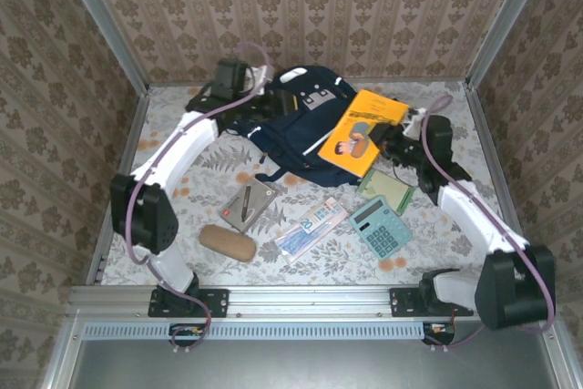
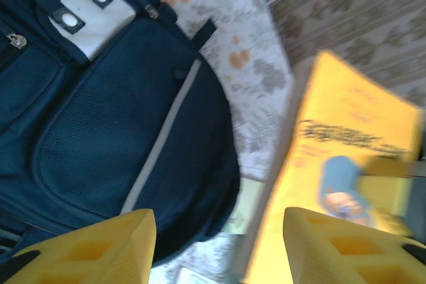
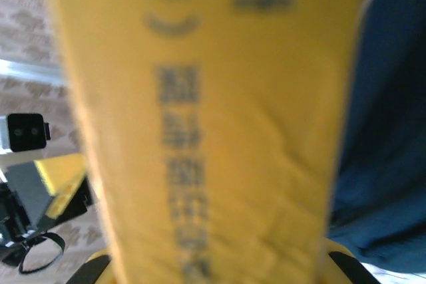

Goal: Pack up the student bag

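Note:
The student bag (image 1: 291, 129), a dark navy backpack with a thin white stripe and white-grey patches, lies at the back middle of the table. In the left wrist view the bag (image 2: 113, 118) lies below my left gripper (image 2: 219, 231), whose yellow fingers stand apart with nothing between them. From above, my left gripper (image 1: 270, 87) hovers over the bag's top end. A yellow book (image 1: 363, 131) is lifted and tilted against the bag's right side, with my right gripper (image 1: 390, 145) shut on its lower right edge. Close up, my right gripper (image 3: 219, 272) holds the book; the bag (image 3: 386, 131) is behind it.
On the floral mat in front of the bag lie a grey notebook with a pen (image 1: 250, 203), a brown pencil case (image 1: 228, 242), a blue-white flat pack (image 1: 312, 225), a teal calculator (image 1: 382, 225) and a pale green notepad (image 1: 386, 190). Patterned walls enclose three sides.

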Robot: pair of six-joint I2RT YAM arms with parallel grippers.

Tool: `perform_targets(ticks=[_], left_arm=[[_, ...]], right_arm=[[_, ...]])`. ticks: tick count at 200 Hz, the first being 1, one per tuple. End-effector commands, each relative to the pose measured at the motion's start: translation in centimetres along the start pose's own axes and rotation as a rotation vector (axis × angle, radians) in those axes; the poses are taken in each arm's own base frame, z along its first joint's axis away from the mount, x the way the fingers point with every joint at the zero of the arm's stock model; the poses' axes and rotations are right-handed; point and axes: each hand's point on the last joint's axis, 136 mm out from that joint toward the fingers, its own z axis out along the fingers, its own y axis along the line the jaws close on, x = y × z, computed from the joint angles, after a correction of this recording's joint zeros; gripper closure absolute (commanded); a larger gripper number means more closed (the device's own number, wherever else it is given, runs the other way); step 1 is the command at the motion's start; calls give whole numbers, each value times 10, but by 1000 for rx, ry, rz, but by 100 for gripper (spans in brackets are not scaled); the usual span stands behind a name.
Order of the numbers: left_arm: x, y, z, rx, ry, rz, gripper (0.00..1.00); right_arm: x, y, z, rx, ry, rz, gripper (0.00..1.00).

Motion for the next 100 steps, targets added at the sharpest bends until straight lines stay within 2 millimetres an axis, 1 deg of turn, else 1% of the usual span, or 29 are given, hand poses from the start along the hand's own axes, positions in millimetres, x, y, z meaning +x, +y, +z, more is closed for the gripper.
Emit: perform_targets(ticks=[1,21,26,36,55,76,94,100], left_arm=[[21,13,34,-170,108,157,48],[36,17,70,-256,197,267,50],[37,15,77,-273,207,303,51],[45,15,94,-306,241,361,51],[55,14,120,-336,287,434,52],[67,12,143,-357,329,507,52],[75,13,159,-373,346,561,51],[77,16,163,-385,350,577,51]], right_arm=[[-8,-9,-32,70,-77,-39,100],[-13,-28,-55,138,-123,-3,100],[-14,-33,-60,153,-136,5,100],[-17,-37,-71,160,-165,14,100],[-17,-41,-88,170,-199,26,100],[-15,-44,-99,186,-205,29,100],[-12,-46,-103,195,-197,37,100],[-11,-46,-103,192,-193,40,100]])
